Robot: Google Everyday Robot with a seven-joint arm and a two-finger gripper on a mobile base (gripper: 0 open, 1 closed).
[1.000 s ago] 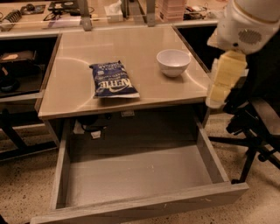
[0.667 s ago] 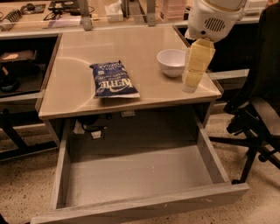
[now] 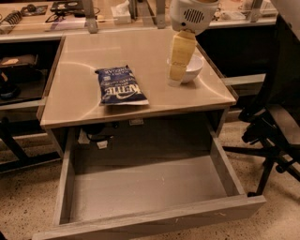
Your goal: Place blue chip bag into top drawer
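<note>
This looks like an office or lab workroom. A desk with a beige tabletop and an open grey wood-grain top drawer stands on a speckled hard floor. Off the tabletop's right edge sits a black swivel chair on a star base. Beyond the far edge runs a long bench cluttered with small dark items and a tissue box. The robot's gripper hangs over the tabletop's right part, beside a white bowl.

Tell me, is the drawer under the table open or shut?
Open: the drawer is pulled far out, its whole bottom showing. The gripper hangs over the table near the bowl.
</note>
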